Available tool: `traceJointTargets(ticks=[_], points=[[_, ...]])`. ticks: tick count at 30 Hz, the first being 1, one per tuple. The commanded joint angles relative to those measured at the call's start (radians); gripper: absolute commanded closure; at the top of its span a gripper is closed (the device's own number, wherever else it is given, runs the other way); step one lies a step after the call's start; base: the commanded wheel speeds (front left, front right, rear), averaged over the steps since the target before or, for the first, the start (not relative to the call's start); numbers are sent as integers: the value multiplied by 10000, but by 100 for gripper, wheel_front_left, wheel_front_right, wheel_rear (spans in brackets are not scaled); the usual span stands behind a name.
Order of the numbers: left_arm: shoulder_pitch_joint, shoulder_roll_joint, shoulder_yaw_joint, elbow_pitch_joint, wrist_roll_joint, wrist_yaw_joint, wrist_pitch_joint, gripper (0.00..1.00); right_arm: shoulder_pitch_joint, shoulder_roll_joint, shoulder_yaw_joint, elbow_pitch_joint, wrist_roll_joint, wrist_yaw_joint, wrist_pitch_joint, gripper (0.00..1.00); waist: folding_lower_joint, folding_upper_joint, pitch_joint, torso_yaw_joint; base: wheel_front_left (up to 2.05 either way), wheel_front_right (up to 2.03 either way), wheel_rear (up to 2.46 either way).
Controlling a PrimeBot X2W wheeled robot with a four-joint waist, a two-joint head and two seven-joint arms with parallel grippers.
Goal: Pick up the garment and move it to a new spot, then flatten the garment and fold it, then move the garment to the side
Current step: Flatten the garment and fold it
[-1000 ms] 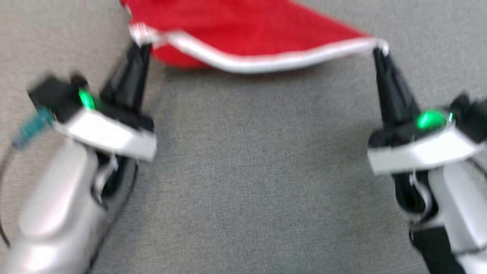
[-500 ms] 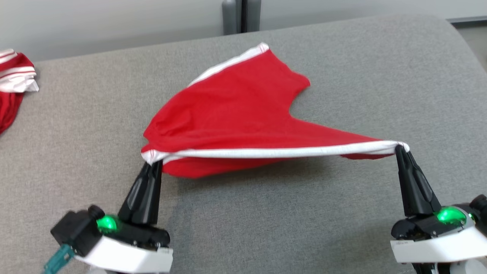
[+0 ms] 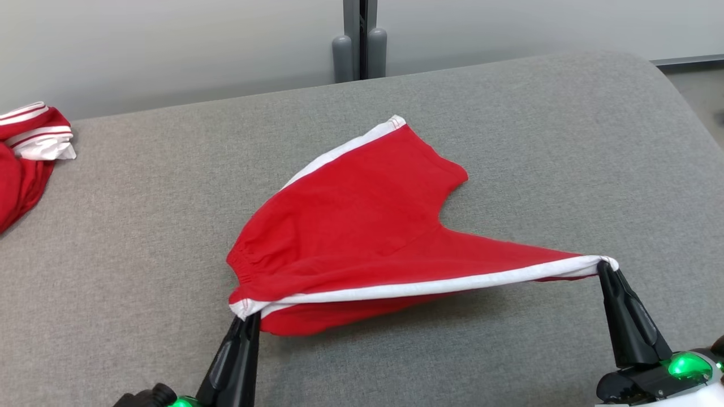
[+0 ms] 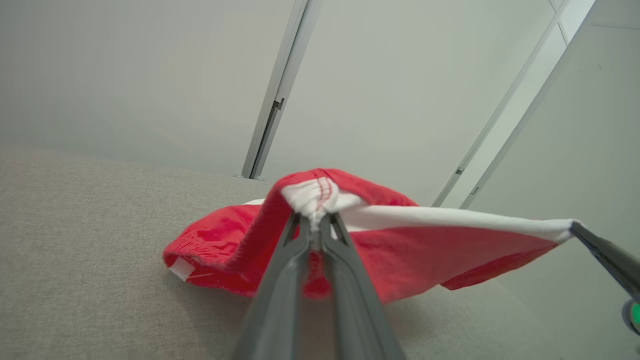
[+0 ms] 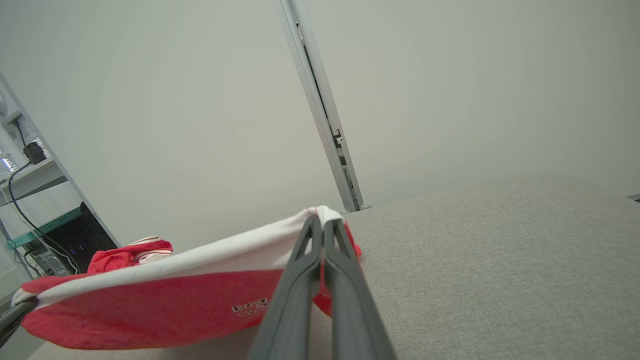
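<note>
**Fingers pinch both ends of the shorts' white trim**

Head view: the left fingers point(image 3: 235, 356) and right fingers point(image 3: 625, 322) each clamp one end of the white trim point(image 3: 424, 287). The red shorts point(image 3: 362, 226) are stretched between them, the near edge lifted and the far leg resting on the grey cushion point(image 3: 509, 141).

Left wrist view: the fingers point(image 4: 280, 290) are closed on bunched trim.

Right wrist view: the fingers point(image 5: 295, 300) are likewise closed.

The cloth looks light, limp and stretchy, so the stitched corners probably give the surest hold.

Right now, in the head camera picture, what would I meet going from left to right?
crumpled red-and-white cloth → left gripper → red shorts, stretched between the two grippers → right gripper
</note>
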Motion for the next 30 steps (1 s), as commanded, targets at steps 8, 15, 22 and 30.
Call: traceJointTargets(ticks=[8,15,22,30], points=[[-372,-135,-347,842,-85,-174,-37,100,-431,148,-93,512,-246,1,389,100,0,-1,207,334,0,0,0],[-1513,-278,-644,2086,-398,-206,101,100,-1401,179,-357,1408,-481,1,722,100,0,-1,341,851,0,0,0],[-3264,-387,-889,3746,-804,31,455,100,-3268,-183,-360,2703,-642,1,1326,100,0,-1,597,1461,0,0,0],[-5455,-436,-1293,5710,-1267,410,681,100,-5955,-858,361,4736,-425,1,1946,100,0,-1,1385,2043,0,0,0]])
